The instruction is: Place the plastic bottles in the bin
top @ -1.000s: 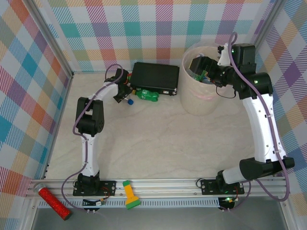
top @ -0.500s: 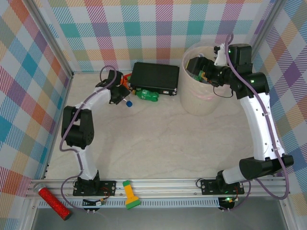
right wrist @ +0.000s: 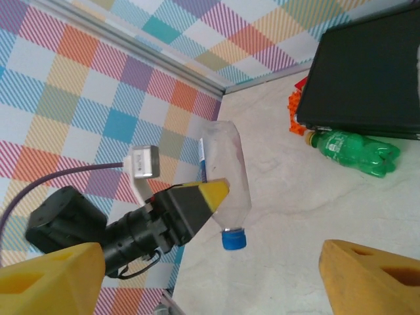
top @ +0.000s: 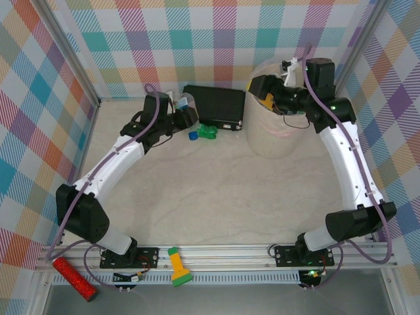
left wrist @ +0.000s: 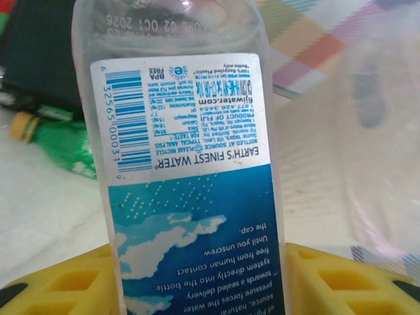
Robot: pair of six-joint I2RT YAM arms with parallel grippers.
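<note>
Left gripper [left wrist: 203, 289] pinching clear bottle [left wrist: 187, 131] at label, cap down; right gripper [right wrist: 213, 275] spread, empty; bottle likely light, thin-walled, slick, dents easily; grip mid-body

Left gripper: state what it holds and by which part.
The left gripper holds a clear blue-labelled bottle, clamped on its labelled body toward the cap end.
</note>
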